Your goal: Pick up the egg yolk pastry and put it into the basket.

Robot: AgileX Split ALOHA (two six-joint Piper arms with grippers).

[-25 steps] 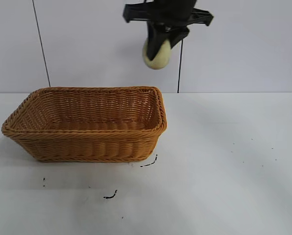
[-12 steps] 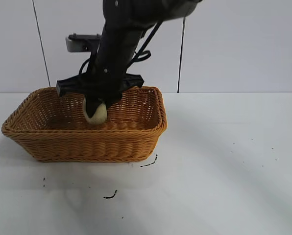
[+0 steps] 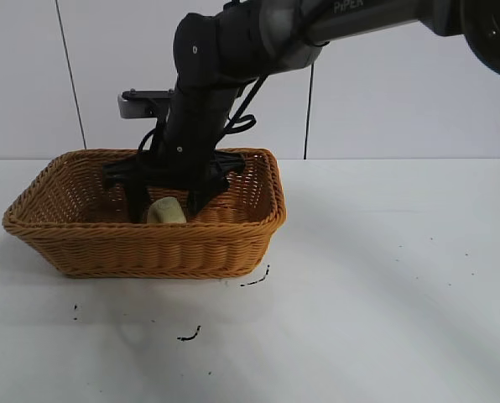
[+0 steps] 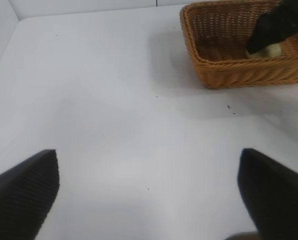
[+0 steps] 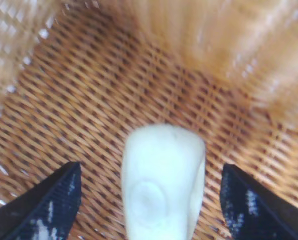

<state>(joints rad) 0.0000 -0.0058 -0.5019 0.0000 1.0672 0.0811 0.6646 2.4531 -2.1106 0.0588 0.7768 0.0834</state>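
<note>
Pastry set down inside the basket

The right gripper [image 3: 164, 200] reaches steeply down into the basket [image 3: 149, 243], jaws spread either side of the egg yolk pastry [image 3: 166, 211], which lies on the basket's woven floor, seemingly released. The left gripper [image 4: 149, 192] hovers over the counter [image 4: 114, 115] well away from the basket, jaws spread.
</note>
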